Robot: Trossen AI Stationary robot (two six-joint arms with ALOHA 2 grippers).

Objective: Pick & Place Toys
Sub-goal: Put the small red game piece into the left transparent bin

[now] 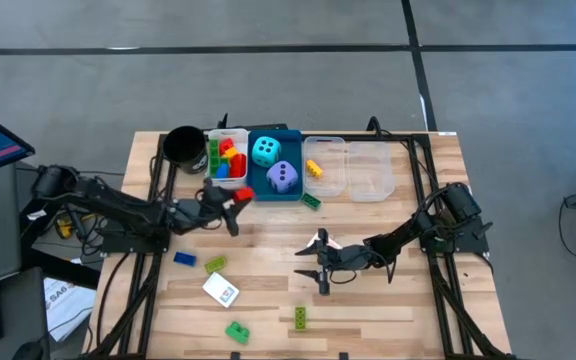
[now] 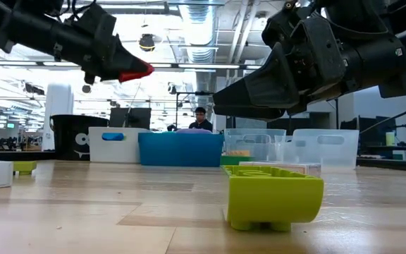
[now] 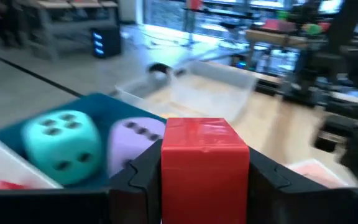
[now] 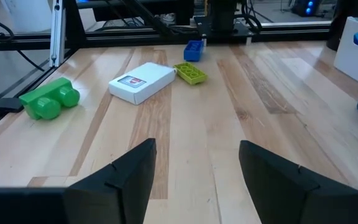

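While the left claw [image 1: 236,197] clamps a small red plastic brick [image 3: 204,158] left of frame centre, beside the white tray [image 1: 215,133], release comes next; the right claw [image 1: 320,262] hangs open below centre.

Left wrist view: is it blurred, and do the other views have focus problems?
Left wrist view: the cyan die and purple die are smeared, while the red brick in the left gripper stays fairly sharp. Low view: the yellow-green brick up close is sharp. Right wrist view: white card box reads crisp.
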